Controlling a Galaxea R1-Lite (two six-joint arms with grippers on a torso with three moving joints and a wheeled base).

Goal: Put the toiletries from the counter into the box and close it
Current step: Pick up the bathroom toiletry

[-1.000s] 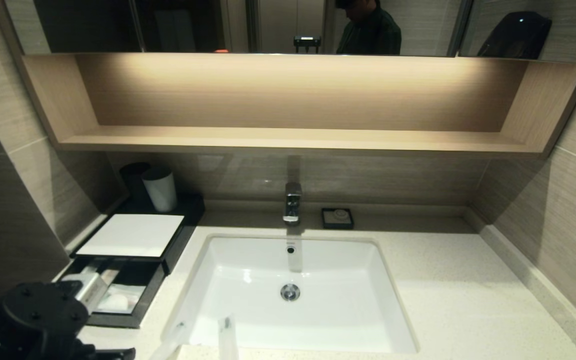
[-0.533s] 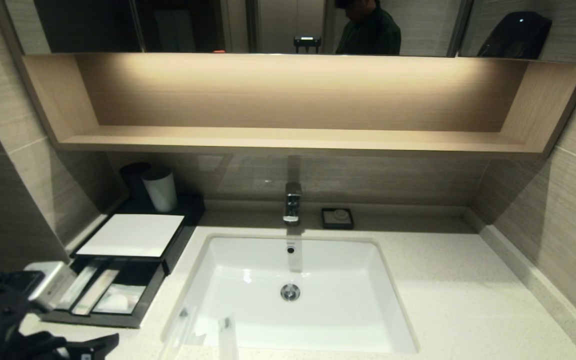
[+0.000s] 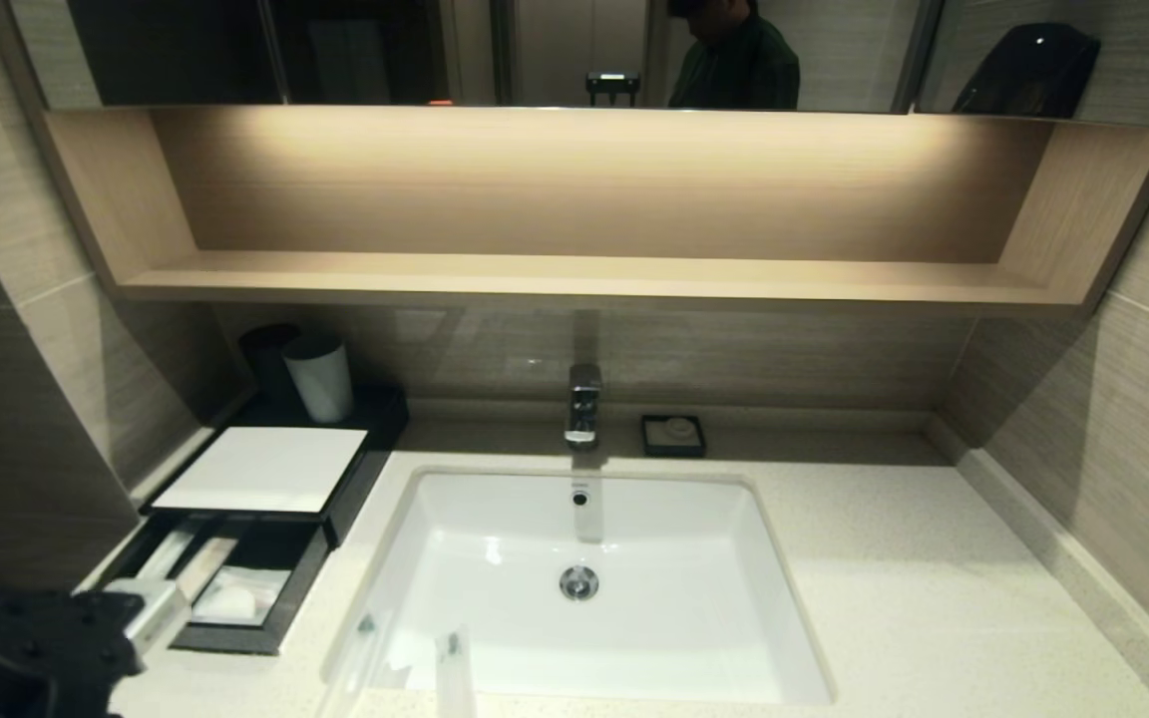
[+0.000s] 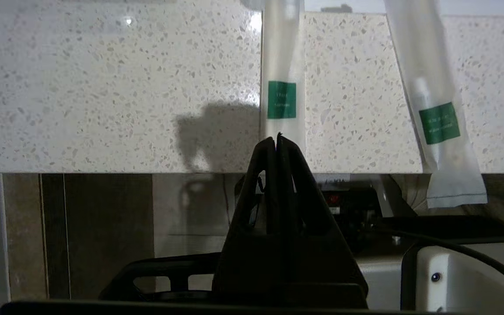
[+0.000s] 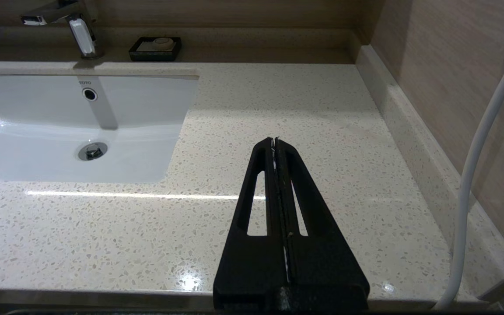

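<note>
two packets left at the counter's lip, drawer open, our left pincer empty

we see the wide pale beige speckled stone counter [image 3: 934, 578] first, then the low black rectangular box with its flat white top panel [image 3: 260, 469], its front drawer [image 3: 235, 588] pulled out with several wrapped toiletries already lying inside. two long narrow clear-wrapped packets with green labels [image 4: 280, 87] [image 4: 435, 113] lie on the counter's front strip, overhanging its edge. our left gripper [image 4: 277, 140] hovers off that edge, tips pressed together on nothing; our right gripper [image 5: 274, 141], likewise together, hangs parked over bare counter. we judge a low or sideways approach could nudge a packet off the edge, and thin slippery film may slide from a shallow pinch.
</note>
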